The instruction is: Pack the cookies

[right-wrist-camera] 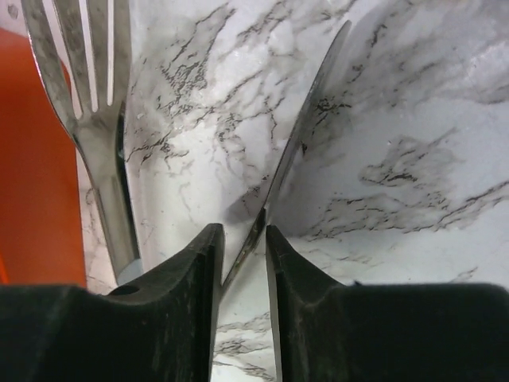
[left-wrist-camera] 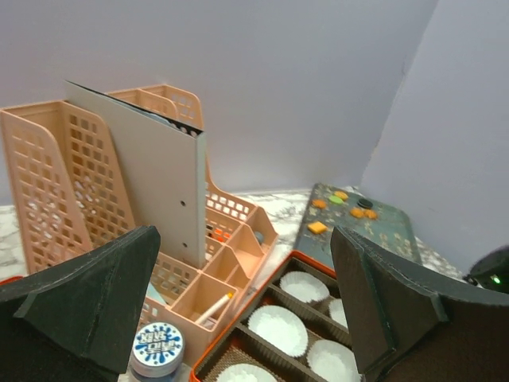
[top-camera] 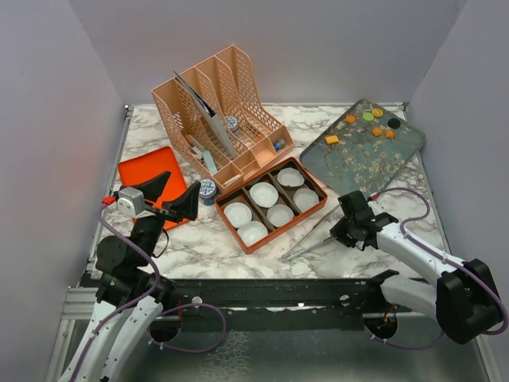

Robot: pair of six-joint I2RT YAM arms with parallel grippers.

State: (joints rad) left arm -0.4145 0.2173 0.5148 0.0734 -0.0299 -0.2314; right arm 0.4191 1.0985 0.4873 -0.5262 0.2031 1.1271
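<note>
Under everything, table (top-camera: 199, 239): white marble-patterned top, with both arms bolted at its near edge.
File rack (top-camera: 238, 87): peach plastic, at the far centre, with a grey board (top-camera: 211, 119) leaning in one slot.
Tray (top-camera: 362, 163): dark and flowered, at the far right, set at an angle.
Box (top-camera: 288, 228): orange, in the centre, just near of the rack, split into six compartments.
Lid (top-camera: 139, 171): flat and orange, lying at the left.
Left gripper (top-camera: 179, 191): raised over the lid, jaws spread wide, nothing between them.
Right gripper (right-wrist-camera: 242, 235): low over the table near the right of the box. Its fingers (right-wrist-camera: 191, 302) stand close on either side of a thin metal strip (right-wrist-camera: 310, 119), with a sliver of gap showing. I cannot tell whether the strip is pinched.
Tongs (right-wrist-camera: 95, 143): silver, on the marble beside the box. The strip is one arm, the slotted, fork-like piece just left of it the other.
Paper cups (top-camera: 263, 193): white, one in each compartment of the box.
Tin (top-camera: 207, 189): small, round, blue and white, standing at the left end of the box.
Cookies (top-camera: 376, 131): all lying loose on the far end of the tray, well apart from the box.
Colours: the square one (top-camera: 332, 139) lies nearest the rack, the green (top-camera: 368, 117) and black (top-camera: 394, 123) lie among the orange rounds.
</note>
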